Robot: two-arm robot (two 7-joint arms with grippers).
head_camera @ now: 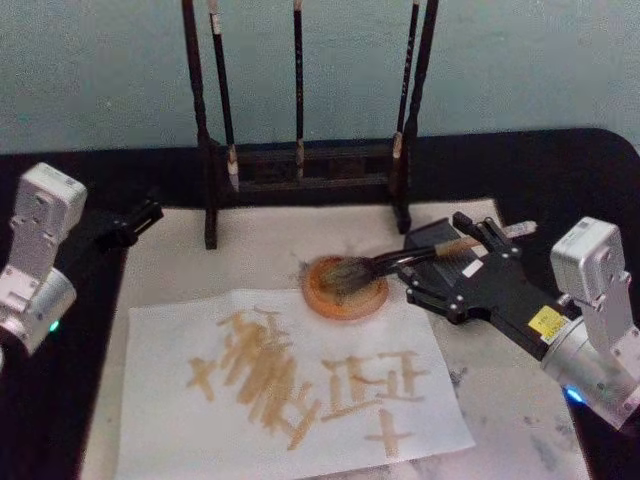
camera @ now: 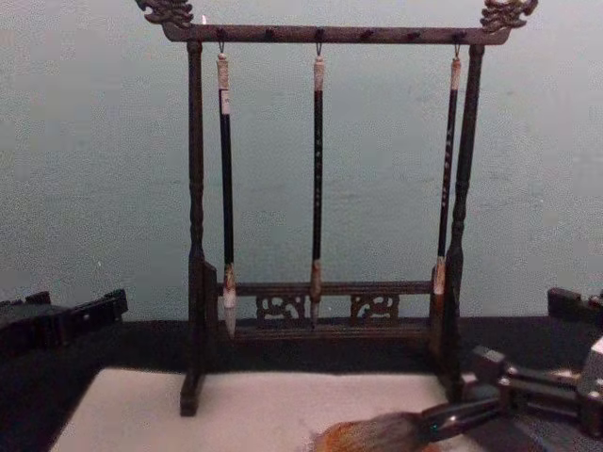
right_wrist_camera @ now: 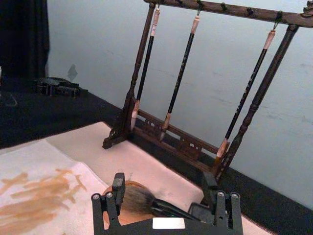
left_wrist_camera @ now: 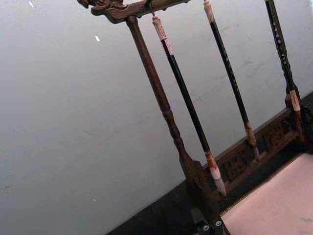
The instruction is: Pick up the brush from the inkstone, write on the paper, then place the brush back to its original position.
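Observation:
The brush lies with its bushy bristle head on the round orange-brown inkstone, its handle pointing right. My right gripper is open and straddles the handle, one finger on each side. In the right wrist view the bristles of the brush lie between the spread fingers. The chest view shows the brush low down, with the right gripper at its handle. The paper lies in front of the inkstone and carries several tan strokes. My left gripper rests open at the table's left.
A dark wooden rack with three thin hanging brushes stands behind the inkstone on a cream mat. The rack spans the middle of the chest view. Black table surrounds the mat.

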